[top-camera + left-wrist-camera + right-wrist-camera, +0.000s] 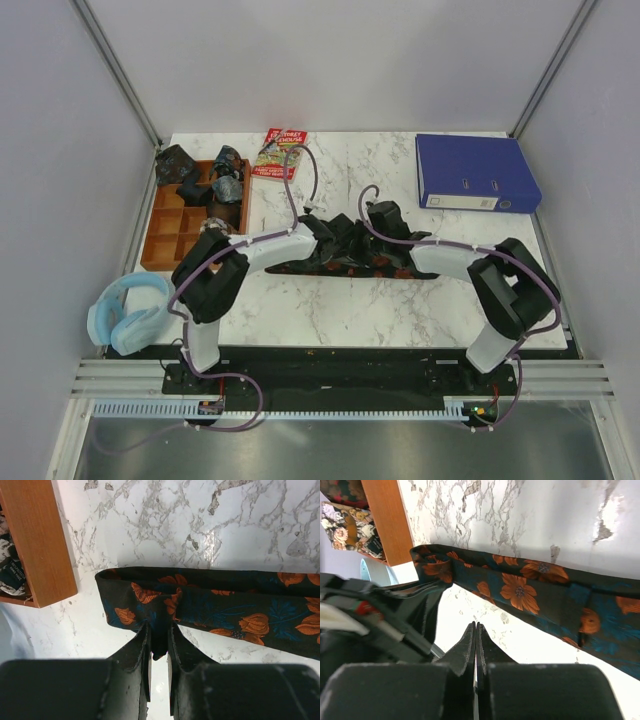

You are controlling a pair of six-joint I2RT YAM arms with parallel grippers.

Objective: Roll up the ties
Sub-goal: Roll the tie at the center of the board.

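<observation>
A long black tie (pixel 350 266) with orange flowers lies flat across the middle of the marble table. Its left end is folded over. My left gripper (pixel 160 626) is shut on the tie (pixel 225 605), pinching a pleat of its near edge close to the folded end. My right gripper (pixel 476 625) is shut with nothing between its fingers and hovers just short of the tie (pixel 520 590), to the right of the left gripper (pixel 325 232). From above, the right gripper (pixel 383 218) sits over the tie's middle. Small dark tie bundles (pixel 225 187) rest in and on the wooden organiser.
A wooden compartment organiser (pixel 165 225) stands at the left of the table, its corner close to the tie's folded end (pixel 37 545). A red-and-green booklet (pixel 280 152) lies behind it. A blue binder (pixel 475 172) lies at the back right. Light blue headphones (pixel 125 312) sit off the table's left front.
</observation>
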